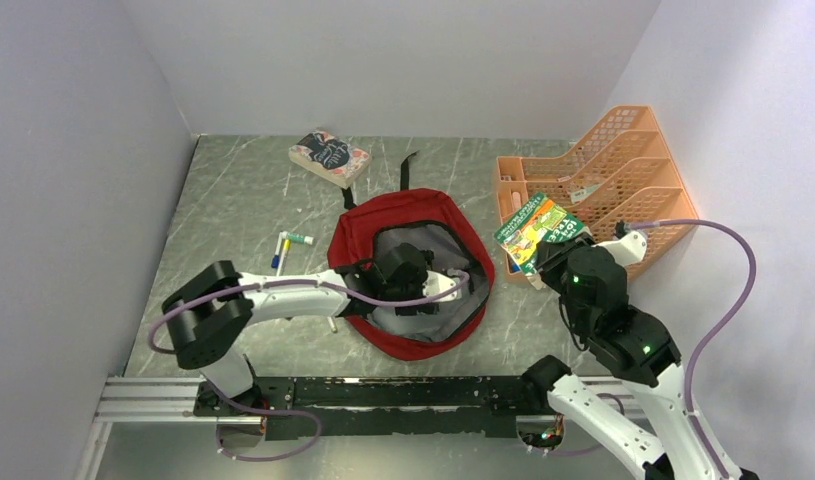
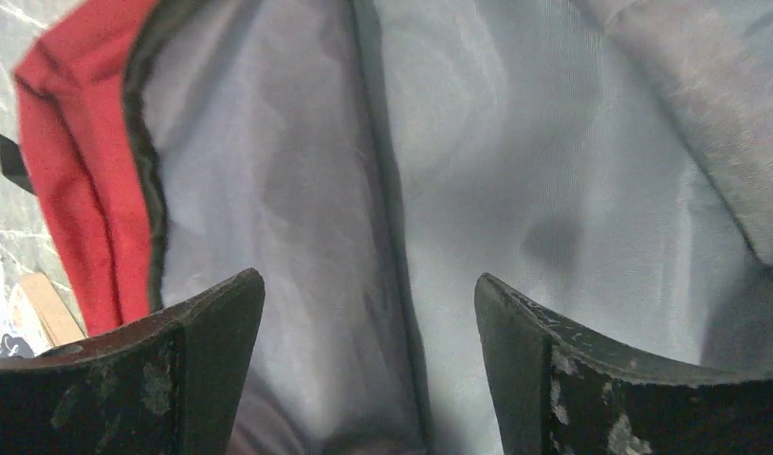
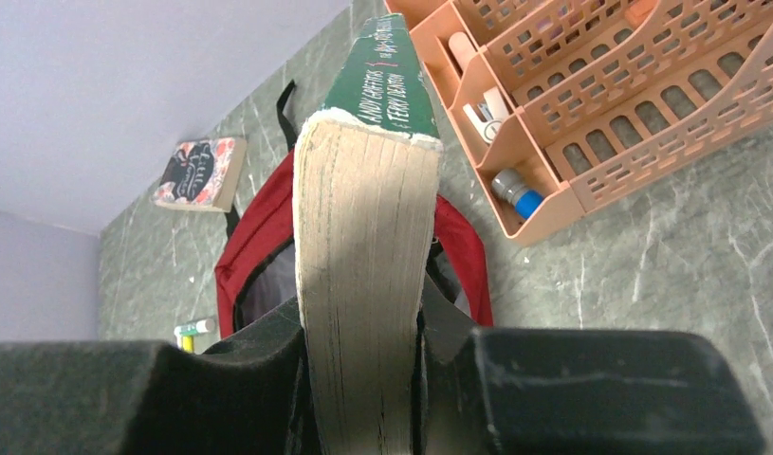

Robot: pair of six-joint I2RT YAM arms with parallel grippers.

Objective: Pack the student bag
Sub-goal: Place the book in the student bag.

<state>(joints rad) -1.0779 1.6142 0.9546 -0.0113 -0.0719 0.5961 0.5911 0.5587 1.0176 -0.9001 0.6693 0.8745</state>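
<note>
Reaching into the bag (image 1: 413,205), unzipped mid-table, with left gripper (image 2: 368,284) wide and empty, probably to spread the lining (image 2: 553,142), while clamping a book (image 3: 363,190) in right gripper (image 1: 568,262) just beside it, poised for loading.

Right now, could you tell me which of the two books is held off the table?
The green-covered book, clamped in the right hand; the floral-covered book lies flat on the table.

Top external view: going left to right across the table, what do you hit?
loose markers → patterned book → student bag → green book → orange file organizer. The arms overlap these, so they are left out.
</note>
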